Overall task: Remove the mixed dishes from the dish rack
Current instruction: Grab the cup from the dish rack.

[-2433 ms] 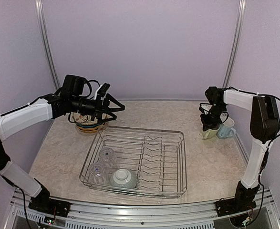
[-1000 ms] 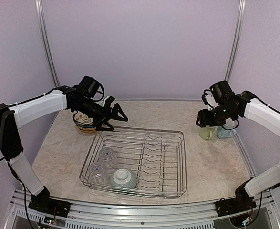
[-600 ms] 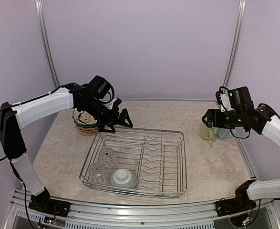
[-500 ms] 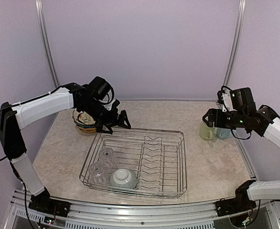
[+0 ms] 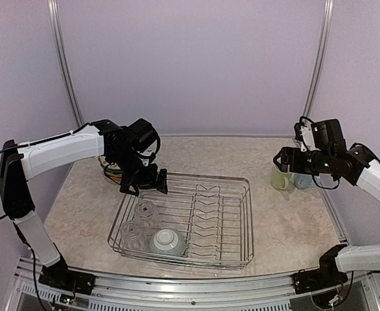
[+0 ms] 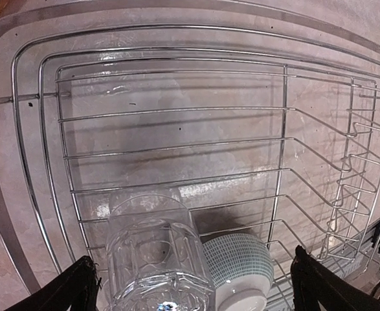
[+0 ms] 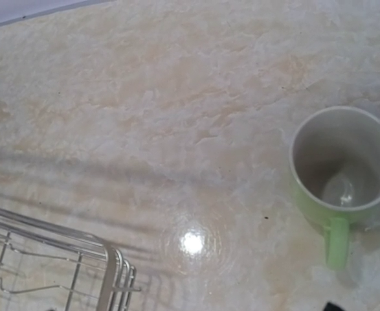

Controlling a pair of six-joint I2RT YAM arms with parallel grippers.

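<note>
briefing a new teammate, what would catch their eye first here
The dish rack in the middle holds clear glasses and a bowl in its near-left corner. The left gripper hangs open over its far-left part; a pale green mug and light blue mug stand at far right.

The marbled beige table (image 5: 274,214) carries the silver wire dish rack (image 5: 202,175) at centre. A stack of plates (image 5: 110,170) stands beyond its far-left corner. At right, the upright pale green mug (image 5: 280,178) stands just beside the light blue mug (image 5: 301,181).

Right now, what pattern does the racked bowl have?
The bowl has a fine teal grid, clearest from the left wrist.
</note>
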